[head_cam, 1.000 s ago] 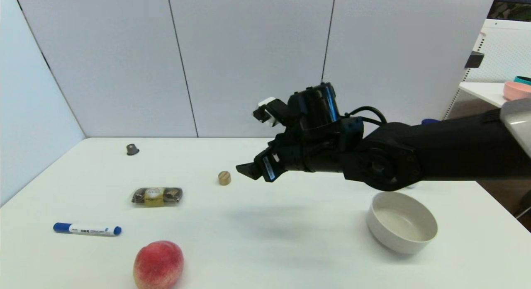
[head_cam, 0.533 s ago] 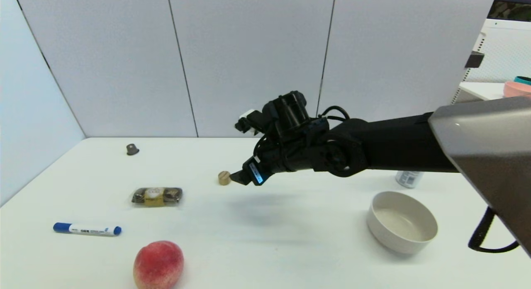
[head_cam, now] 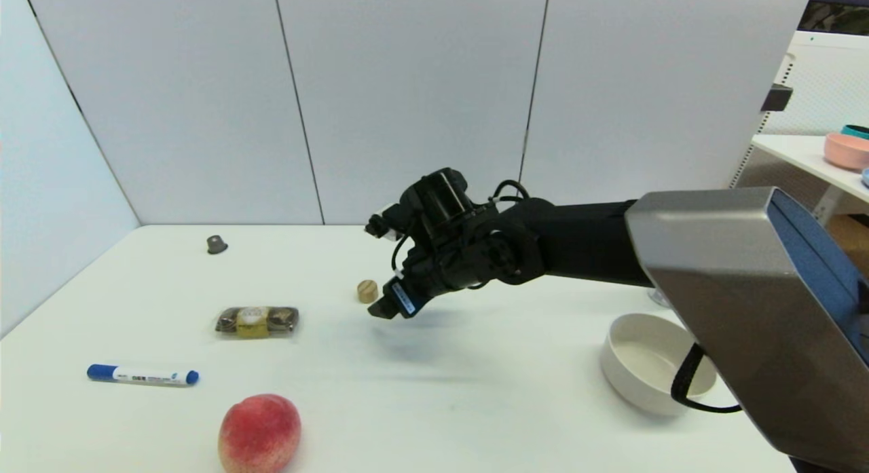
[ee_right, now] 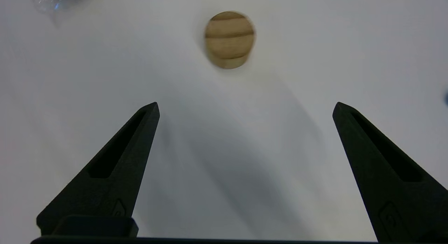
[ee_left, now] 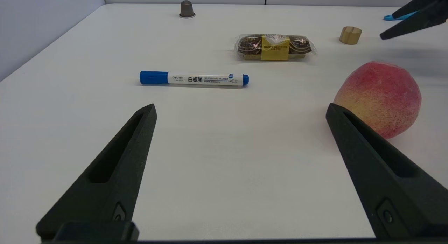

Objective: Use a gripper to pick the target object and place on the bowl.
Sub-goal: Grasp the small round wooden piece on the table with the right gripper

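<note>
The small tan wooden cylinder (head_cam: 367, 291) stands on the white table (head_cam: 475, 391), mid-table. It also shows in the right wrist view (ee_right: 229, 39) and the left wrist view (ee_left: 350, 35). My right gripper (head_cam: 380, 309) is open and empty, pointing down just right of and a little above the cylinder; in its wrist view (ee_right: 245, 105) the cylinder lies ahead of the fingertips, outside the jaws. The beige-white bowl (head_cam: 631, 364) sits at the right, partly behind my right arm. My left gripper (ee_left: 239, 109) is open and empty, low over the table's near left.
A peach (head_cam: 259, 433) lies at the front left, a blue-capped marker (head_cam: 142, 375) left of it, a wrapped chocolate pack (head_cam: 257, 321) behind them. A dark grey capsule (head_cam: 216, 244) stands far left. A pink bowl (head_cam: 846, 150) sits on the side table.
My right gripper has swung left and down across the table, from right of the cylinder at height to close beside it. The cylinder and bowl have not moved.
</note>
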`<act>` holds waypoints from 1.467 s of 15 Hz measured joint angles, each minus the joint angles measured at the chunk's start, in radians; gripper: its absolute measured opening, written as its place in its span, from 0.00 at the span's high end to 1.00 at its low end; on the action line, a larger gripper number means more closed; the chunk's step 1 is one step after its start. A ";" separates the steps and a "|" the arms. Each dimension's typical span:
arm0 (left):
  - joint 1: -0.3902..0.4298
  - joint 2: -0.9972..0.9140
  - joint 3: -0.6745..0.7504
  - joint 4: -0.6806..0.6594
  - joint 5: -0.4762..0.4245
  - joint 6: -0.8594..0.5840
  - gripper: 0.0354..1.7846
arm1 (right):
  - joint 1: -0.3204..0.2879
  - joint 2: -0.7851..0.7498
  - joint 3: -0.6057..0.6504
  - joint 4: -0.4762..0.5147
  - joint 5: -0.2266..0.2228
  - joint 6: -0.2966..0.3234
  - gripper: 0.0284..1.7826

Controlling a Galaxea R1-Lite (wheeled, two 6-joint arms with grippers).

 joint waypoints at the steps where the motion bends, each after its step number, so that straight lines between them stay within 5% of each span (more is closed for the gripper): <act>1: 0.000 0.000 0.000 0.000 0.000 0.000 0.04 | 0.008 0.009 -0.007 -0.004 0.000 0.001 0.04; 10: 0.000 0.000 0.000 0.000 0.000 0.000 0.04 | 0.041 0.088 -0.019 -0.172 0.003 -0.029 0.04; 22: 0.000 0.000 0.000 0.000 0.000 0.000 0.04 | 0.040 0.116 -0.027 -0.176 0.008 0.038 0.04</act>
